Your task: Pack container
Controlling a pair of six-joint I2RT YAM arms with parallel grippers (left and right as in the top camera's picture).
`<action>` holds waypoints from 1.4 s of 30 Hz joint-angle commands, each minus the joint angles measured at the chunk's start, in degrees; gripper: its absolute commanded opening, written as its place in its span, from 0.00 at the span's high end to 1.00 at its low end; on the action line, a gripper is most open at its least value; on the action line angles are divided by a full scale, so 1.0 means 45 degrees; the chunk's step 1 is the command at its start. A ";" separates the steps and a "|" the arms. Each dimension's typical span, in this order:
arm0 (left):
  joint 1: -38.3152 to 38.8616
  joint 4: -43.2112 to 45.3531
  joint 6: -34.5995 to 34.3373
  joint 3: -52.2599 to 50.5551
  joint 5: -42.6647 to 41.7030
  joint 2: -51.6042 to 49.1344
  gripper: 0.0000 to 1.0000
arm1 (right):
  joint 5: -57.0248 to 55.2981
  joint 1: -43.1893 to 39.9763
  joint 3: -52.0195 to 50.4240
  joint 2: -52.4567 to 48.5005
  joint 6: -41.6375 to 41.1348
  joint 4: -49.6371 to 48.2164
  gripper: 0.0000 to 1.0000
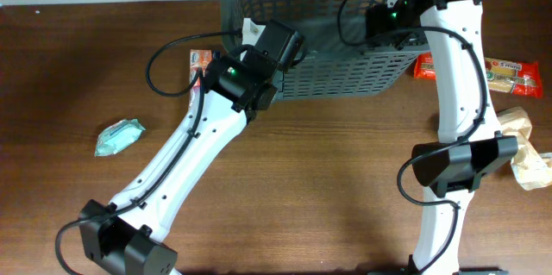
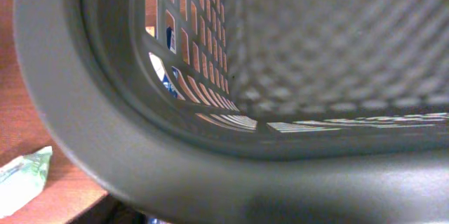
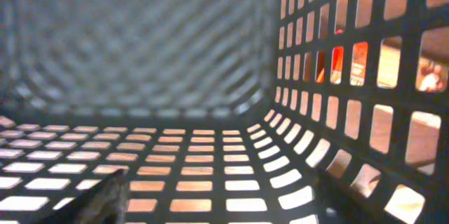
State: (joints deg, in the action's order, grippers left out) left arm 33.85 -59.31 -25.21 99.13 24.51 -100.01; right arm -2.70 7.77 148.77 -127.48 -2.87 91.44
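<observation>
The container point(image 1: 345, 77), a big dark grey slotted basket, stands at the table's back middle. My left gripper point(image 1: 283, 49) is pressed up against its left rim. In the left wrist view that thick rim point(image 2: 210, 182) fills the bottom and hides my fingers, so their state does not show. My right gripper point(image 1: 379, 21) reaches inside the basket on its right side. In the right wrist view its two fingertips point(image 3: 98, 196) stand far apart over a slotted wall point(image 3: 203, 161) with nothing between them, and wood shows through the slots.
A teal packet point(image 1: 118, 136) lies on the table at left. An orange-red packet point(image 1: 200, 59) is beside the basket's left wall. To the right are a red snack packet and a crinkled beige bag point(image 1: 526, 146).
</observation>
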 commanded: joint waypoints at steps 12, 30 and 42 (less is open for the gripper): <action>-0.0112 -0.0189 0.0665 0.0199 0.0223 0.0364 0.19 | 0.2618 0.0131 0.0165 0.0053 0.1020 -0.0515 0.01; -0.0131 -0.0602 0.0665 0.0199 0.2268 0.4857 0.01 | -0.0559 0.0039 0.5459 0.2705 0.0947 0.0651 0.01; -0.0588 -0.2686 0.0661 0.0199 0.3759 0.5445 0.01 | -0.2365 -0.3978 0.5051 0.3793 -0.0437 0.0831 0.01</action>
State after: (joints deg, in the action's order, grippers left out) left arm 31.90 -70.17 -22.70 99.24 39.03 -75.96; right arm -11.90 -5.96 173.53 -108.07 -2.55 95.66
